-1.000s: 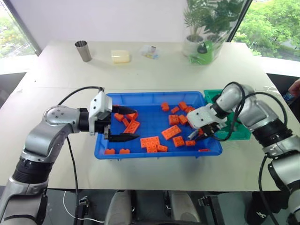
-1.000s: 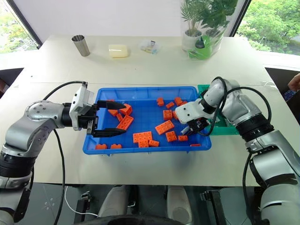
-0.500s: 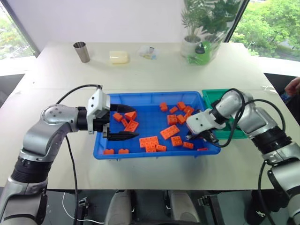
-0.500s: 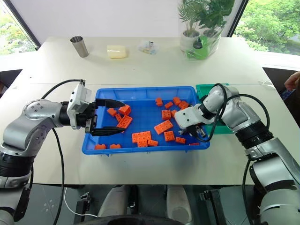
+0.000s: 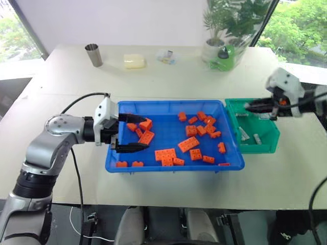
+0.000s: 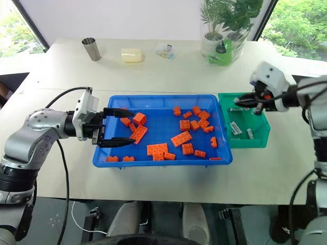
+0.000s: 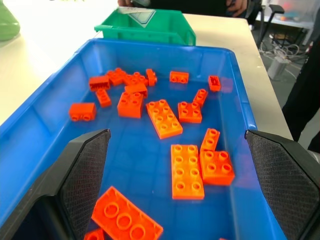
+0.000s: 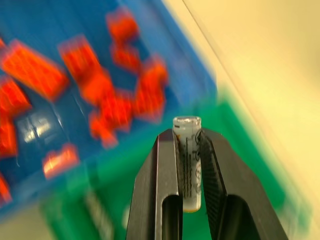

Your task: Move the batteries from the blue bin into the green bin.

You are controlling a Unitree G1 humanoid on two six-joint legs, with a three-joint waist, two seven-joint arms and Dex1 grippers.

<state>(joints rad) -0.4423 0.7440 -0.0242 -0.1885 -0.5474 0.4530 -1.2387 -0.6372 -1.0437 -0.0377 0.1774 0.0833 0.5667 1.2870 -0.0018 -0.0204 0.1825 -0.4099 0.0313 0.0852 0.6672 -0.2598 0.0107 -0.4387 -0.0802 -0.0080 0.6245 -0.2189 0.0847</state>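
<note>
Between the black fingers of the right gripper sits one battery, upright, its lower end showing between the fingers; everything behind it is smeared. From the head views that gripper hangs over the far part of the green bin, where several more batteries lie on the floor. Just beside it, touching, the blue bin holds scattered orange bricks; I cannot make out any battery among them. At the blue bin's other end the left gripper hovers with jaws spread wide, empty. Both bins rest on the tabletop.
</note>
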